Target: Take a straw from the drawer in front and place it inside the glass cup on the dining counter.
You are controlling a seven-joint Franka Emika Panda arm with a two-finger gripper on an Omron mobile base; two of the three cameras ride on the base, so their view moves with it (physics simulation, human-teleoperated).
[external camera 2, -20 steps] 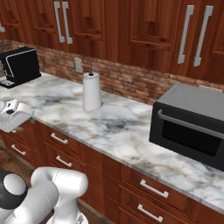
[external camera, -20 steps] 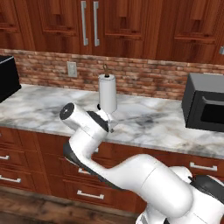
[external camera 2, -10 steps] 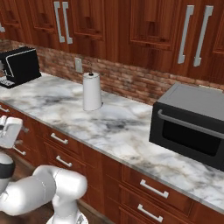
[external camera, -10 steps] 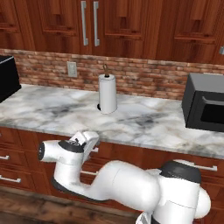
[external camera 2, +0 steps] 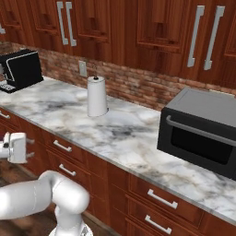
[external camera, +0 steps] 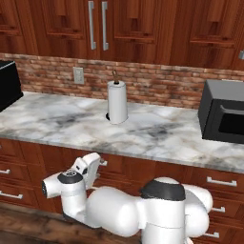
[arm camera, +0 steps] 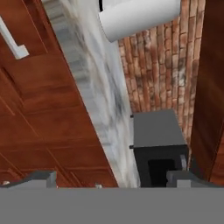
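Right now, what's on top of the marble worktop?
Marble worktop carries a paper towel roll, a black microwave and a black coffee machine. Drawers below are shut, contents hidden.

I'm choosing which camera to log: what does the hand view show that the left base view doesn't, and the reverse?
Hand view: the end effector's two tips standing wide apart, and a close wooden drawer front with its silver handle. Left base view: the wall outlet, the black appliance at the left edge, the upper cabinet handles. Shared: paper towel roll, microwave, brick wall, marble worktop.
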